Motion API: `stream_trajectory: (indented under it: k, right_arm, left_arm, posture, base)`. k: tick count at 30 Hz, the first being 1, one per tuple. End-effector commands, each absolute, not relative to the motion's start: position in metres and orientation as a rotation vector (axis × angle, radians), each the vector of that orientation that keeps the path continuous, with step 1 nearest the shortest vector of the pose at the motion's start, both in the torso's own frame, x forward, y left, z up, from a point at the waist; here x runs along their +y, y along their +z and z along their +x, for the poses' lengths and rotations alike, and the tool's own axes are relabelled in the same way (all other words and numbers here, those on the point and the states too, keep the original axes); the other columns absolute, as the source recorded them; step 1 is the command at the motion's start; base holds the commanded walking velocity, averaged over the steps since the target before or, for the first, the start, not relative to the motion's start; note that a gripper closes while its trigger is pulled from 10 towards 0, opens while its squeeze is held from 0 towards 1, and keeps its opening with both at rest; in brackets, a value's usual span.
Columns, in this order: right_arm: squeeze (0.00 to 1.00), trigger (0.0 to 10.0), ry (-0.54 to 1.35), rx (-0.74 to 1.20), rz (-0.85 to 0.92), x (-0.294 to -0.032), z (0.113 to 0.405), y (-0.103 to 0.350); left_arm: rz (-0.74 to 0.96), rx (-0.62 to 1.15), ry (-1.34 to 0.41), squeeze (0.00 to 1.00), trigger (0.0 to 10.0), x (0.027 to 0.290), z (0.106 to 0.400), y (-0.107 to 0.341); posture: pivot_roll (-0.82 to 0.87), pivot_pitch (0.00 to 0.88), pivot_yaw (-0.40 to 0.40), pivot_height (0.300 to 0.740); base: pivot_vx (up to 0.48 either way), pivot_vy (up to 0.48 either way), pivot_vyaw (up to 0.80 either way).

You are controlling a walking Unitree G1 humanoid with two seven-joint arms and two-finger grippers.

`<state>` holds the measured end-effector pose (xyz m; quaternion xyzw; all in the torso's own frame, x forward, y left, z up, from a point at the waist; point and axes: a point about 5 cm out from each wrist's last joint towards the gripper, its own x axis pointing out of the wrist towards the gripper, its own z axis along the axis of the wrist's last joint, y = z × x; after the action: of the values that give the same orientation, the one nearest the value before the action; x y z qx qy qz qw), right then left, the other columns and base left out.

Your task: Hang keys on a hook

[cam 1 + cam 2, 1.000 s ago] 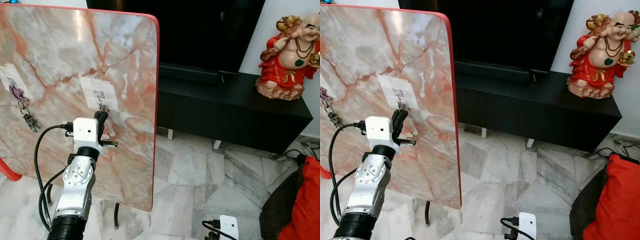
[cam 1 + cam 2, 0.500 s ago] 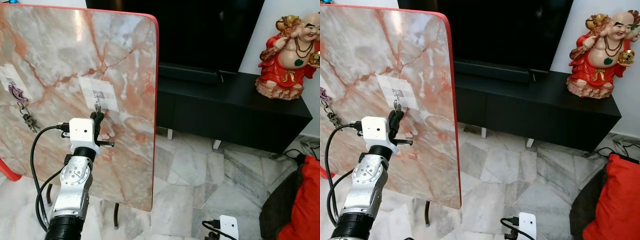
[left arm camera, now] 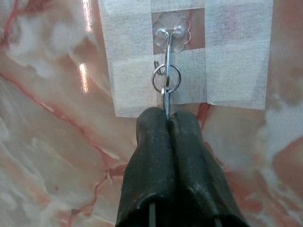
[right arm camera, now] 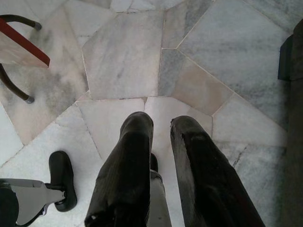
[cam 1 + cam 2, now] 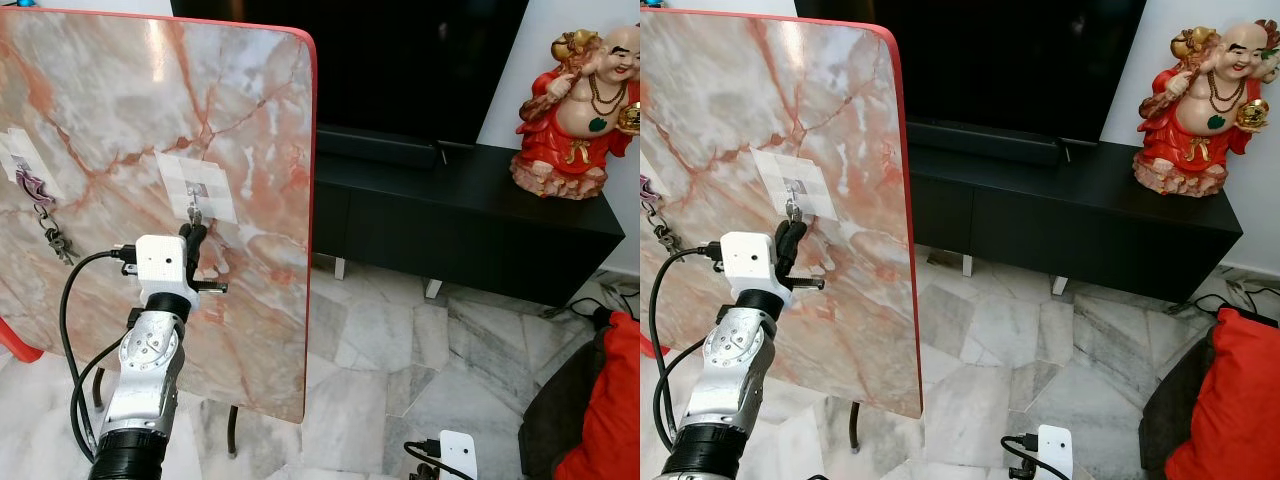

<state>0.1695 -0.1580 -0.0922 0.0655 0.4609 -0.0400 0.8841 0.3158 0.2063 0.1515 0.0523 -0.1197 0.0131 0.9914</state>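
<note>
Marble-patterned tabletop (image 5: 120, 110), tipped upright, carries a clear hook (image 3: 171, 34) taped on. Left tool (image 3: 167, 119) is clamped on a key (image 3: 166, 100) just below that hook, its ring (image 3: 166, 78) hanging from it. Right tool (image 4: 161, 127) hangs parted over the floor.

Showed a silver left arm (image 5: 140, 390) of rounded metal segments with small dark screws, topped by a white box-shaped wrist block (image 5: 162, 262). Carried looping black cables (image 5: 72, 330) from that block down past a black ribbed cuff. Ended in two long, rounded fingers (image 3: 154, 165) — matte black, rubbery, slightly scuffed.
</note>
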Motion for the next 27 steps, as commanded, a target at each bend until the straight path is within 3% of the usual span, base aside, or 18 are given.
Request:
stream_trajectory:
  k: [1,27]
  right_arm:
    - [0.00,10.0,-0.088,0.970,0.132,-0.160,0.167,-0.093]
    - [0.00,10.0,-0.090,0.974,0.130,-0.157,0.167,-0.094]
  left_arm:
    - [0.091,-0.239,0.011,0.00,10.0,0.206,0.320,0.155]
    - [0.049,-0.228,-0.153,0.00,10.0,0.194,0.308,0.154]
  posture:
    - [0.04,0.000,-0.061,0.740]
    - [0.05,0.000,-0.061,0.740]
  base:
    - [0.000,0.000,0.00]
    - [0.000,0.000,0.00]
